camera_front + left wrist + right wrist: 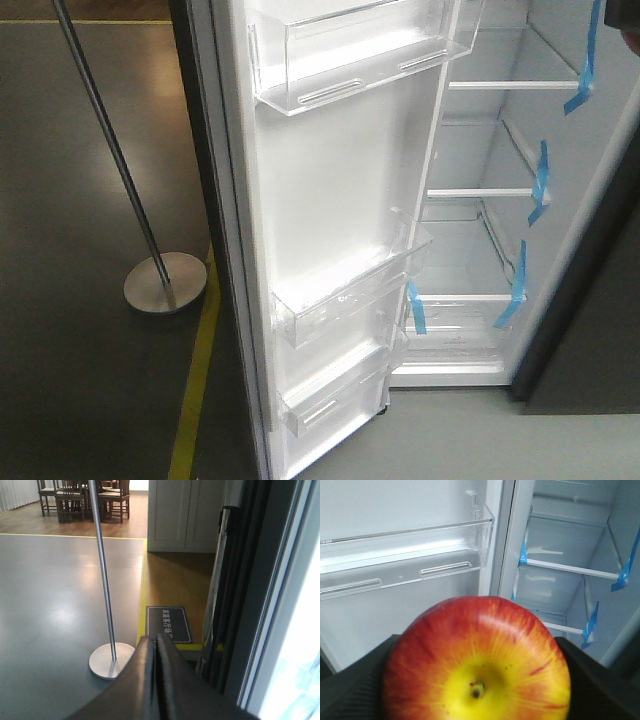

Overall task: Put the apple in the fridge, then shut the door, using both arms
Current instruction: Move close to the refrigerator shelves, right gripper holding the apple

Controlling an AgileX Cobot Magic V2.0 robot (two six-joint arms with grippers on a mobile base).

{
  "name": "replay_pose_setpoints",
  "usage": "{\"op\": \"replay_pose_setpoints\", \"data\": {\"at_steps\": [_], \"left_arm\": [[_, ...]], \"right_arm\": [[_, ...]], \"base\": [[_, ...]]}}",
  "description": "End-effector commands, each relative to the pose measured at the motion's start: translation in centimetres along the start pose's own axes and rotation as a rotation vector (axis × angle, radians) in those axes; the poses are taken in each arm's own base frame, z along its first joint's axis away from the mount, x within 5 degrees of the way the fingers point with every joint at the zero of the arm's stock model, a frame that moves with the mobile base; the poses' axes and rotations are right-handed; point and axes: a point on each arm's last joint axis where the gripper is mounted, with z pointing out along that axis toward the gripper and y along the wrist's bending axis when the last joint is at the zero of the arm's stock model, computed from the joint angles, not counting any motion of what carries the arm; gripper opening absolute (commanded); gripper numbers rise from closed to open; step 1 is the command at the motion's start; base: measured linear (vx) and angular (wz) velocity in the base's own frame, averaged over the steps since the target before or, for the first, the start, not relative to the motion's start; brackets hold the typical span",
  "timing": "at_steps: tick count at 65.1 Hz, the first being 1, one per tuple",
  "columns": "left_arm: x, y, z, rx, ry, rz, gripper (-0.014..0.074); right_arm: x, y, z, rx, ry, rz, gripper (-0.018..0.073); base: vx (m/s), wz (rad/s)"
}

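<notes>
- The small round red apple with yellow streaks (pixel 476 660) fills the lower half of the right wrist view, with its yellow stem dimple turned toward the camera. It is outside the fridge, in front of the open compartment and resting on no shelf.
- The right gripper (pixel 478 680) pinches the apple, and its dark jaws press against the fruit's left and right sides.
- The left gripper (pixel 156 639) rises from the bottom edge of the left wrist view. Its dark jaws are pressed together with only a thin seam between them, and they hold nothing.
- The tall two-door fridge, dark grey outside and white inside (pixel 470 140), stands open. Its glass shelves (pixel 487 192) carry strips of blue tape (pixel 541 180) at their front corners.
- The tall narrow door with the white inner lining (pixel 330 190) is swung wide open. Clear plastic bins (pixel 345 300) are fixed to it, one near the top, one at mid height and one lower down.
- A slim metal pole on a round flat base (pixel 165 283) stands on the grey floor to the left of the door. A yellow tape line (pixel 195 390) runs along the floor between the base and the door.
- In the left wrist view, a dark floor mat with white characters (pixel 168 625) lies beyond the jaw tips, inside the corner of the yellow line.
- Farther back there are wooden chairs (pixel 112 500) and a white cabinet (pixel 182 515).
</notes>
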Motion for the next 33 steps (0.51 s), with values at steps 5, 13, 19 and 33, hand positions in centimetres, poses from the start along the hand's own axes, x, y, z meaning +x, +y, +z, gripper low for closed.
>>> {"op": "replay_pose_setpoints", "data": {"at_steps": [5,13,19,33], "left_arm": [[-1.30,-0.32,-0.31,0.031,-0.101,-0.001,-0.0007],[-1.30,-0.32,-0.31,0.031,-0.101,-0.001,-0.0007],[-1.30,-0.32,-0.31,0.031,-0.101,-0.001,-0.0007],[-1.30,-0.32,-0.31,0.031,-0.101,-0.001,-0.0007]], "right_arm": [[-1.59,-0.02,-1.43,0.016,-0.131,-0.004,0.0203],[-1.58,-0.02,-1.43,0.015,-0.130,-0.004,0.0203],[-1.58,-0.02,-1.43,0.015,-0.130,-0.004,0.0203],[-1.58,-0.02,-1.43,0.015,-0.130,-0.004,0.0203]], "base": [[0.07,-0.02],[0.06,-0.02],[0.06,-0.03],[0.06,-0.02]]}}
